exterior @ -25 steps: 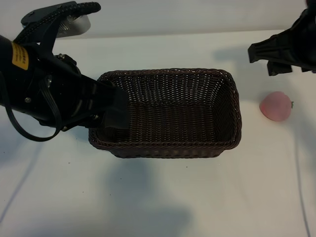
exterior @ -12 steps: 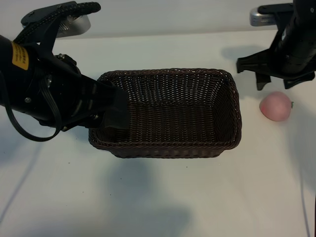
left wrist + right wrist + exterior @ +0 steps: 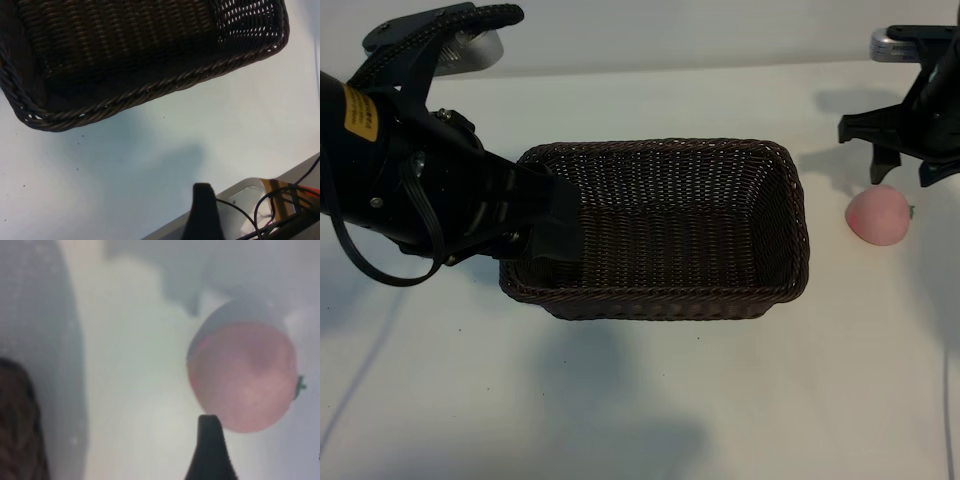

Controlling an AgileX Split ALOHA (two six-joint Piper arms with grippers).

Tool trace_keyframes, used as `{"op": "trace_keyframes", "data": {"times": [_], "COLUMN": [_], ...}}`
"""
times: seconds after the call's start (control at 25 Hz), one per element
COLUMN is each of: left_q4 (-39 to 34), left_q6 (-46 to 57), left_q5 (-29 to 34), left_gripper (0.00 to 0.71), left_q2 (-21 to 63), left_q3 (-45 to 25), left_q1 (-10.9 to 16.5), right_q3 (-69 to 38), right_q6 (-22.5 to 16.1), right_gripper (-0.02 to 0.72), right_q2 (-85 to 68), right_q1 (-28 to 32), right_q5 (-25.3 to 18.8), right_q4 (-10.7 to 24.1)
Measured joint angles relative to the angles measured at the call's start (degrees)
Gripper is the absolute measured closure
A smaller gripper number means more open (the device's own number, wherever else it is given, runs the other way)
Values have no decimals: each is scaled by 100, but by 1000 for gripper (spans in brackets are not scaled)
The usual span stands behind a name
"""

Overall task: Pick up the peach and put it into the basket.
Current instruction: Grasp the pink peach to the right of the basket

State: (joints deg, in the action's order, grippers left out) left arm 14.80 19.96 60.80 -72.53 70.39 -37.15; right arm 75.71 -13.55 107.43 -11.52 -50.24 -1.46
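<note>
The peach [image 3: 879, 214] lies on the white counter [image 3: 720, 400], at about three o'clock from the basket [image 3: 660, 228] and a little apart from its right short wall. It is pale pink and round, and nothing holds it. In the right wrist view the peach [image 3: 243, 377] fills much of the picture, with one dark fingertip [image 3: 210, 450] of the tool just beside its lower edge; I cannot tell if they touch.

The right tool [image 3: 907, 172] hangs at about one o'clock from the peach, pointing down, with its two fingers apart (one above the fruit's top, the other off to its right) and not closed on anything.

The basket is dark brown wicker with a braided rim and has nothing inside. At its nine o'clock end the left tool [image 3: 556, 222] is at the short wall, the black arm reaching in from the left. Its fingers look spread, but whether they grip the rim I cannot tell.
</note>
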Motion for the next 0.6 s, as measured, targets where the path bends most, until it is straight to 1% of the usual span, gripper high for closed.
{"op": "trace_keyframes", "data": {"times": [0.08,0.16,0.24,0.32,0.48,0.6], "left_q4": [0,0,0,0,0,0], "left_q6": [0,0,0,0,0,0], "left_q5": [0,0,0,0,0,0], "left_gripper": [179,179,179,179,179,179], "left_q2": [0,0,0,0,0,0], "left_q3": [0,0,0,0,0,0], "left_q1": [0,0,0,0,0,0], "right_q3": [0,0,0,0,0,0], "right_q6": [121,273,433,514,531,531], "right_gripper": [208,208,208,208,214,240], "right_q2": [108,235,376,498,727,840], "right_q1": [69,84,84,84,84,84], "right_q5": [20,50,79,141,271,348], "right_q4": [-43,-181,-391,-489,-437,-406]}}
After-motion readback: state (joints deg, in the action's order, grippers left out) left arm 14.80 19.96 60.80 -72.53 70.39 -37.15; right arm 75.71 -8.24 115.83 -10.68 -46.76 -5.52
